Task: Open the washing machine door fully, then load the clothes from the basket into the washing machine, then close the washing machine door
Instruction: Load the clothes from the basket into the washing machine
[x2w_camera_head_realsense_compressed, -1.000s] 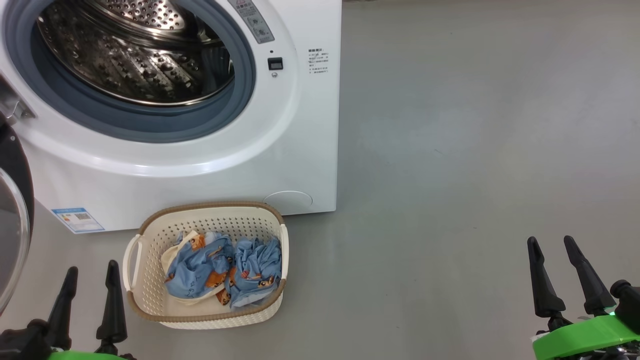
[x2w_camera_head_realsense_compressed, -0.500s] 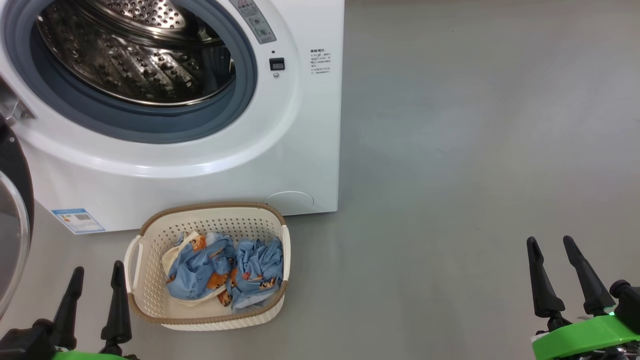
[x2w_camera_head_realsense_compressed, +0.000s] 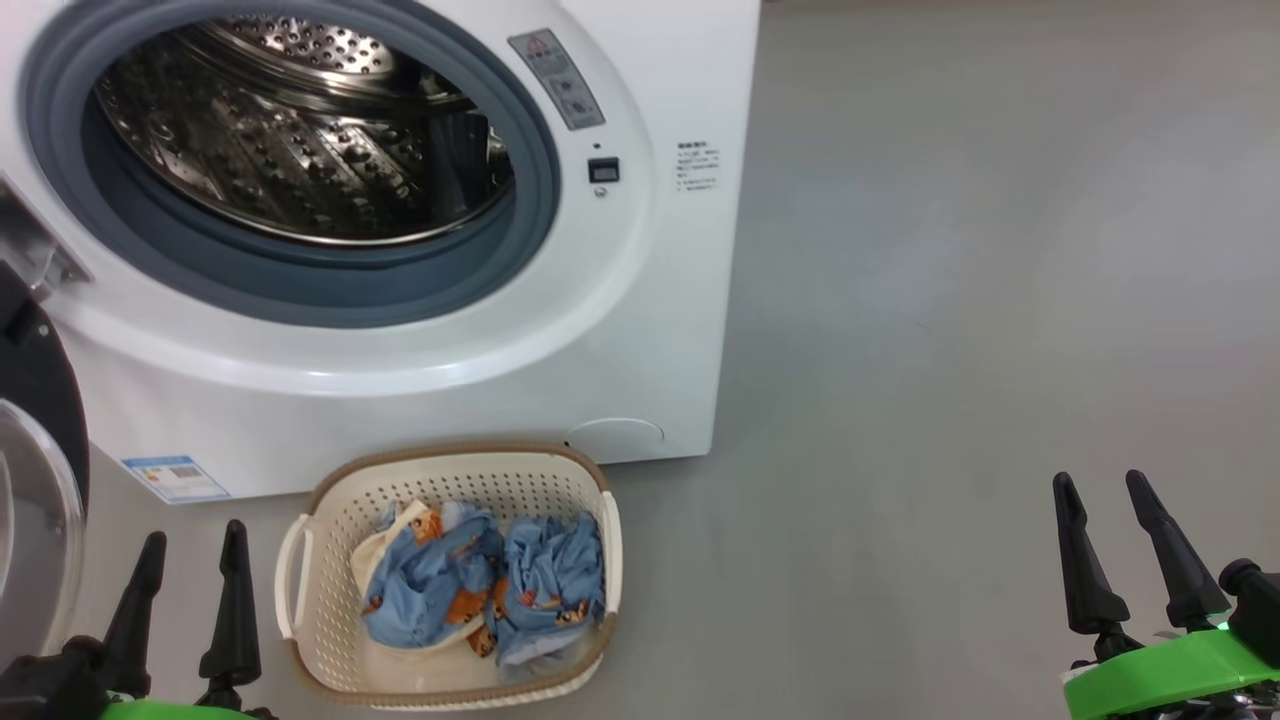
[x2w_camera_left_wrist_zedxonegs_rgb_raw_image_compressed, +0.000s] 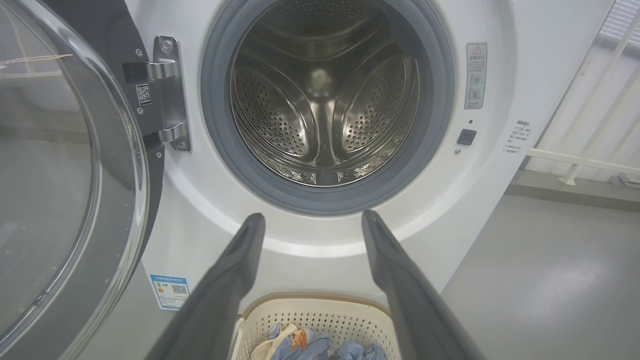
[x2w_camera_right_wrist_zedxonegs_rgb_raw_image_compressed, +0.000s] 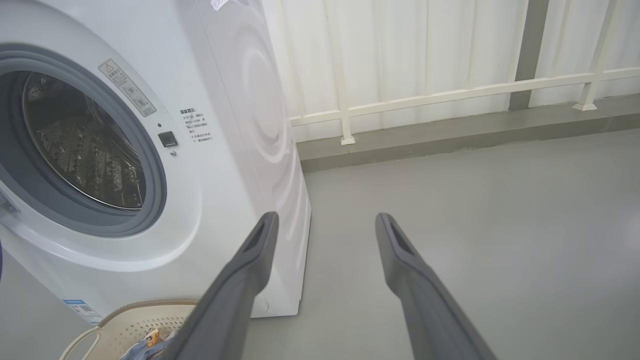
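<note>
The left gripper (x2w_camera_head_realsense_compressed: 192, 545) sits low at the near left, its two dark fingers spread apart and pointing toward the far side. The right gripper (x2w_camera_head_realsense_compressed: 1100, 490) sits at the near right, fingers likewise parted, rising from a green wrist piece (x2w_camera_head_realsense_compressed: 1150, 675).

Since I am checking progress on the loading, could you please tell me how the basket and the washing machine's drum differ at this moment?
The basket is cream plastic with a brown rim; the drum is shiny steel. The basket holds the blue clothes; the drum shows no garment. The basket sits on the floor, open upward; the drum opens toward the front. Both have perforated walls.
</note>
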